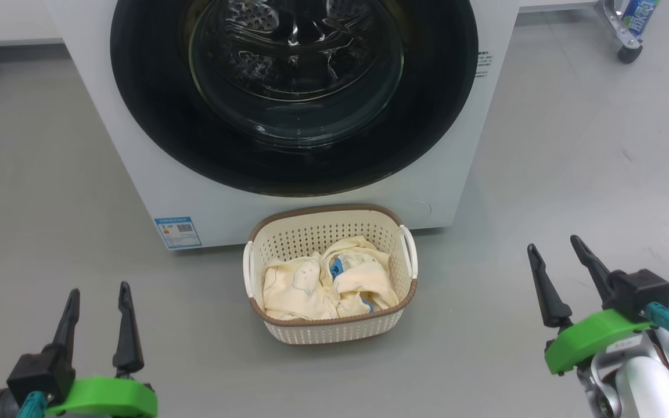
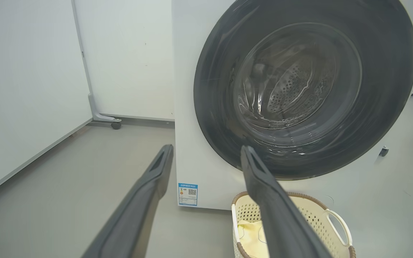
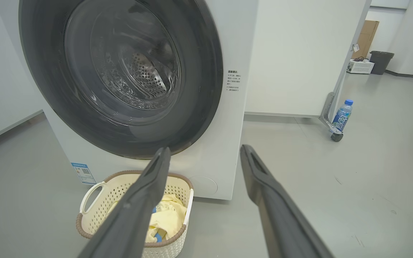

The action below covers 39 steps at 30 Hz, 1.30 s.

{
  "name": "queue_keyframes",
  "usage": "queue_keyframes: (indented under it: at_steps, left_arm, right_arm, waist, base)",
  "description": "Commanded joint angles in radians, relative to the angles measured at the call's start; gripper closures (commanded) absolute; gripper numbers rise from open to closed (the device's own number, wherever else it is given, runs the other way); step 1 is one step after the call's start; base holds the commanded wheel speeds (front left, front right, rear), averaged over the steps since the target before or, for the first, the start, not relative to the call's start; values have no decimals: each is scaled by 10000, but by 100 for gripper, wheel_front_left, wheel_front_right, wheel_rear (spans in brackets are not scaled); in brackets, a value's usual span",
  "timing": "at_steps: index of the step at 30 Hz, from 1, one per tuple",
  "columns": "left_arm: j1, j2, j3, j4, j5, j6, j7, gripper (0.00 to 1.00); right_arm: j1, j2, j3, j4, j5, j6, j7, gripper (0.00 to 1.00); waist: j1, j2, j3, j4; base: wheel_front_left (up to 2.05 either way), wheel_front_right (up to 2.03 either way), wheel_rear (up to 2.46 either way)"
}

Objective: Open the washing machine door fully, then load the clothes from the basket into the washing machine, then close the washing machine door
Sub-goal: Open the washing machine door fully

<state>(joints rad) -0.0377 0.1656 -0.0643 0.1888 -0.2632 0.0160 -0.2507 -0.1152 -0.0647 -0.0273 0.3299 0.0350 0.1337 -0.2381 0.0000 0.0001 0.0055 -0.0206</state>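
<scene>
1. The washing machine door sits shut, flush on the washing machine, glass bowl facing out. So this is step one, the opening, and it hasn't begun.
2. The left claw hangs low on the left, fingers spread wide with nothing between them. The right claw is low on the right, likewise spread and empty. Both are well short of the machine.
3. The basket stands on the floor at the washer's foot, just below the door, with the clothes heaped inside.
4. Next call, by my reading: one claw must reach the door's black rim and find a hold. I can't make out a handle, so the pulling side is unclear.
</scene>
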Motion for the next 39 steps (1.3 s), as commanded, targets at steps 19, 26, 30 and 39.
queue_keyframes:
  at_steps: [19,26,30,39]
  left_arm:
    - [-646,90,431,18,304,-246,-110,0]
    - [-660,81,484,129,317,-307,-110,0]
    - [-686,58,520,161,292,-361,-110,0]
    - [-700,-24,651,27,367,-479,-110,0]
  right_arm:
    - [-394,-132,120,-221,-14,-30,-155,0]
    - [-354,-103,119,-234,-27,-30,-163,0]
    - [-338,-90,128,-243,-37,-30,-166,0]
    - [-382,-92,125,-261,-5,-30,-173,0]
  waist:
    - [0,-1,30,30]
    - [0,-1,34,81]
    - [0,-1,36,105]
    - [0,-1,86,97]
  base:
    - [63,63,-127]
    - [123,123,-246]
    - [123,123,-246]
    - [86,86,-172]
